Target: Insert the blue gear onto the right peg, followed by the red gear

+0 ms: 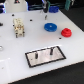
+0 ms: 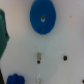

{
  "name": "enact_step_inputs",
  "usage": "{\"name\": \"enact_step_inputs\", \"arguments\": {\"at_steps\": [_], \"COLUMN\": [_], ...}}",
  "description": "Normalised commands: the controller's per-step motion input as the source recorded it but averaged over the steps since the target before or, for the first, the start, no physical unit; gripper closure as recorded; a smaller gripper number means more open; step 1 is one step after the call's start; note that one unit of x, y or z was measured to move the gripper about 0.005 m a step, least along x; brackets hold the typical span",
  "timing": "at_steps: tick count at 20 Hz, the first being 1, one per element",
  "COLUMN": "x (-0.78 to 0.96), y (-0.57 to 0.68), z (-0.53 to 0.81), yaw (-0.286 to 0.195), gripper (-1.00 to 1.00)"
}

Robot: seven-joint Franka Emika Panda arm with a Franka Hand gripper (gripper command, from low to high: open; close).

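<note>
The blue gear (image 1: 50, 27) lies flat on the white table, toward the far side. The smaller red gear (image 1: 66, 32) lies just to its right in the exterior view, apart from it. The grey plate with a black border (image 1: 56, 56) sits nearer the front and carries two thin dark pegs. The right peg (image 1: 50, 51) is the one on the exterior view's right. My gripper (image 1: 46, 7) hangs above the table behind the blue gear and holds nothing that shows. The wrist view shows the blue gear (image 2: 42, 17) from above. A blue gripper part (image 2: 15, 79) shows at that picture's edge.
A small beige frame-like object (image 1: 19, 27) stands on the table at the exterior view's left. A dark green thing (image 2: 3, 32) shows at the wrist view's edge. A few small dark marks (image 2: 38, 58) dot the table. The table's front edge runs below the plate.
</note>
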Motion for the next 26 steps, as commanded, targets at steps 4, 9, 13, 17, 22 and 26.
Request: {"name": "enact_step_inputs", "arguments": {"at_steps": [4, 9, 13, 17, 22, 26], "x": [-0.3, -0.27, -0.23, -0.22, -0.31, -0.2], "y": [0.23, 0.08, 0.03, -0.02, -0.12, 0.0], "z": [-0.57, -0.54, -0.51, -0.5, -0.38, -0.01], "yaw": [0.0, 0.0, 0.0, 0.0, 0.0, 0.0], "gripper": [-1.0, -1.0, -1.0, -1.0, -1.0, 1.0]}}
